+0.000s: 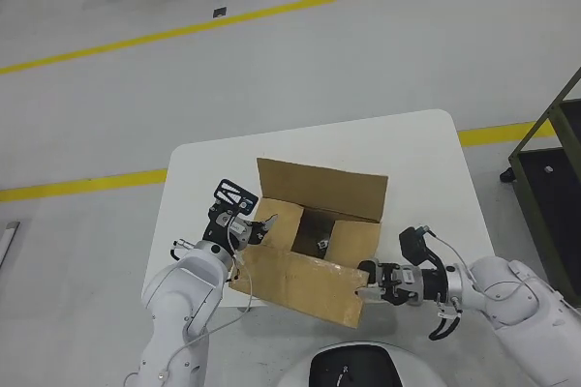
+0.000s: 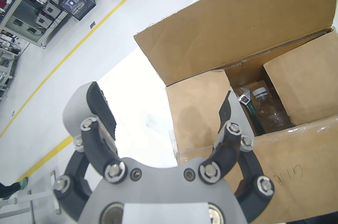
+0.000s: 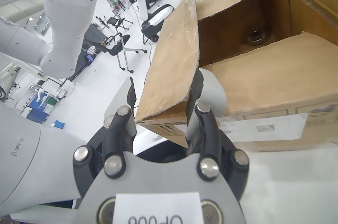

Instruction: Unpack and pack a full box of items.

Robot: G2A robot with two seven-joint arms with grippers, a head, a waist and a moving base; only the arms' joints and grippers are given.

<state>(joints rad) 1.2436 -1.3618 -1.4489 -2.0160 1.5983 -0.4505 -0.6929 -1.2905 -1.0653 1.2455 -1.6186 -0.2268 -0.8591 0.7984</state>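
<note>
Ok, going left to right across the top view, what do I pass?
In order: left gripper → open brown cardboard box → right gripper → dark green metal cart at the right edge.

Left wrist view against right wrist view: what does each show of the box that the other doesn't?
Only left wrist: a wrench and a clear white-capped bottle inside the box, the open left hand alongside. Only right wrist: a dark round item deep in the box, a white label on its wall, the near flap's corner between the fingers of the open right hand. Both: the cardboard box, flaps open.
</note>
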